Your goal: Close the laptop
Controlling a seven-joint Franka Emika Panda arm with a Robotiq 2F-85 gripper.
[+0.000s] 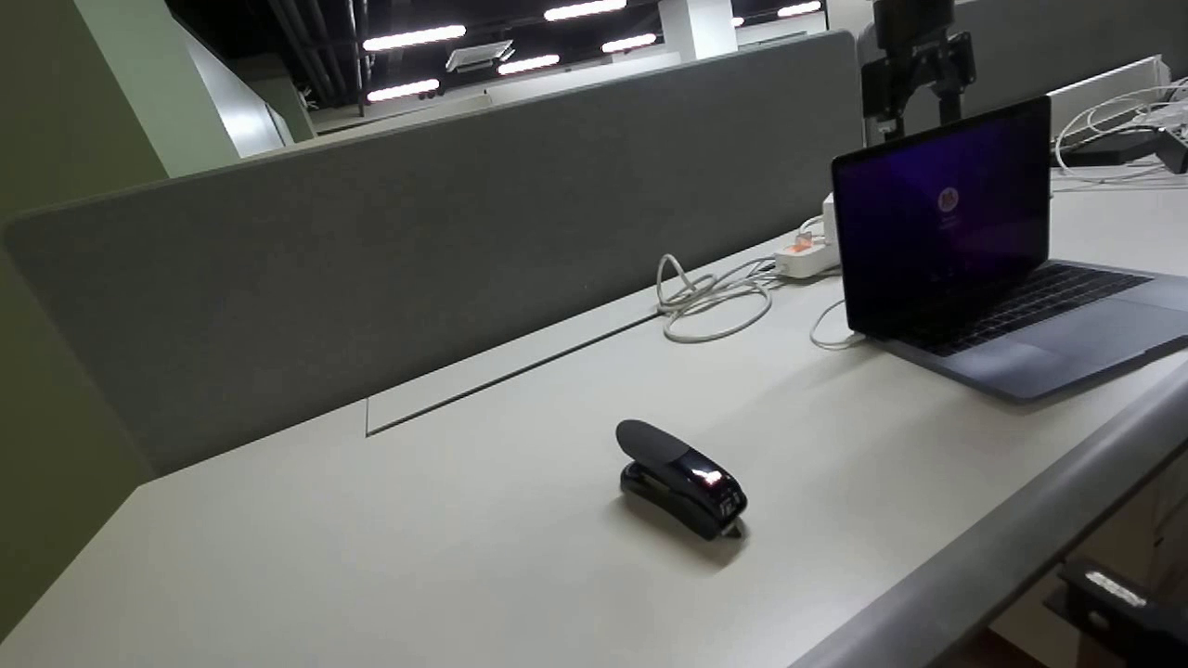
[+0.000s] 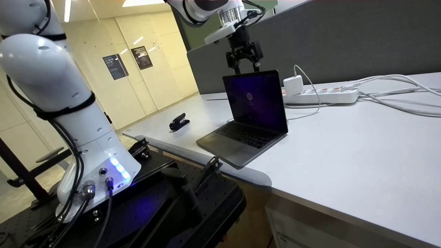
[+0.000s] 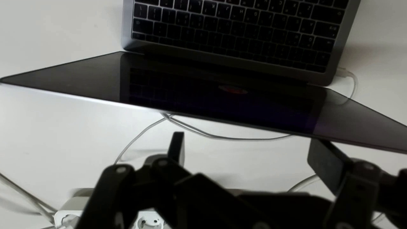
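Observation:
The silver-grey laptop (image 1: 942, 241) stands open on the white desk, its dark purple screen raised. It also shows in an exterior view (image 2: 256, 103) and in the wrist view (image 3: 210, 92), where its keyboard lies beyond the lid. My gripper (image 3: 246, 138) is open and empty, its two black fingers spread apart just behind the lid's top edge. In the wrist view the lid edge covers the tip of one finger; I cannot tell if they touch. In both exterior views the gripper (image 2: 247, 69) points down behind the top of the screen, and the lid hides its fingertips in one place (image 1: 921, 116).
A black stapler (image 1: 682, 478) lies on the desk beside the laptop. A white power strip (image 2: 324, 95) with a charger (image 2: 293, 85) and loose white cables (image 1: 715, 297) lie behind the laptop. A grey partition (image 1: 464, 232) runs along the back of the desk.

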